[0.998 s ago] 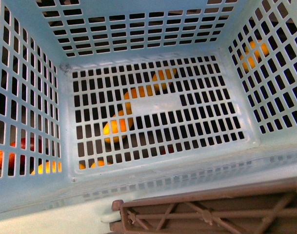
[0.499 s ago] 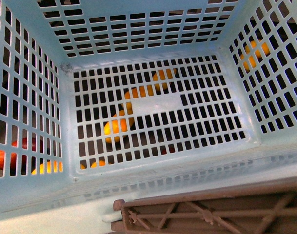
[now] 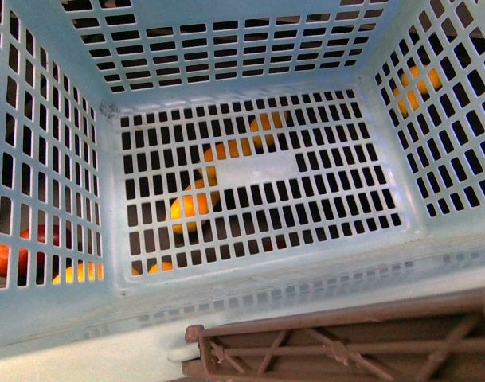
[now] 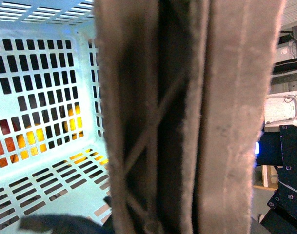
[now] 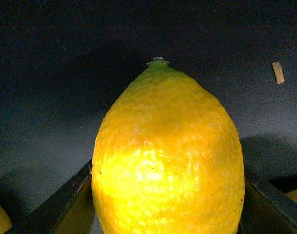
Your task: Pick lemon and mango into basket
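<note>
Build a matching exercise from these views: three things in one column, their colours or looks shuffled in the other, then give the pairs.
Column one
1. basket
2. handle
3. lemon

Column two
A. brown, along the near edge of the front view
B. yellow, pebbly skin, greenish tip
C. light teal, slotted walls and floor

Pairs: 1-C, 2-A, 3-B

A white boxy unit (image 4: 284, 108) sits near black equipment (image 4: 290, 161) with a blue glow (image 4: 258, 147).
</note>
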Motion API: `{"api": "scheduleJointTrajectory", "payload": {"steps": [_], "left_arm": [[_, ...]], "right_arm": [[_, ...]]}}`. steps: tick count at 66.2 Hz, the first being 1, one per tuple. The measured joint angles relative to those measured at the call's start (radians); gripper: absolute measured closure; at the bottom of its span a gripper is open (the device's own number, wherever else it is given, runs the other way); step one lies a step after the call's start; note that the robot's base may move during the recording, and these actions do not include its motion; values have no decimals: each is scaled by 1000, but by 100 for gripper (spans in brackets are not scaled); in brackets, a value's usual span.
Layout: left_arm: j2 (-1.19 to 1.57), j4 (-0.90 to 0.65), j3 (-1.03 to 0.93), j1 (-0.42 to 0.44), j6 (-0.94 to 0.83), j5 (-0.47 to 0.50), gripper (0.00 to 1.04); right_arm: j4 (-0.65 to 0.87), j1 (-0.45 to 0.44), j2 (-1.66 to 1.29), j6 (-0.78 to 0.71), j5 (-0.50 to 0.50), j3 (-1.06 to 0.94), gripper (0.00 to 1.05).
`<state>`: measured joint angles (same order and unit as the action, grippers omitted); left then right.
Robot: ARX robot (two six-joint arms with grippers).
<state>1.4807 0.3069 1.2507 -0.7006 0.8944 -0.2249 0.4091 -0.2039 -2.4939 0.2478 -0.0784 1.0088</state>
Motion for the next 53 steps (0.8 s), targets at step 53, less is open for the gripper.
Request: {"api": "scheduleJointTrajectory", "payload": {"steps": [53], "left_arm": [[0, 0, 0, 0, 0, 0, 90]], "right_arm": [[161, -161, 477, -73, 128, -328, 41]]}}
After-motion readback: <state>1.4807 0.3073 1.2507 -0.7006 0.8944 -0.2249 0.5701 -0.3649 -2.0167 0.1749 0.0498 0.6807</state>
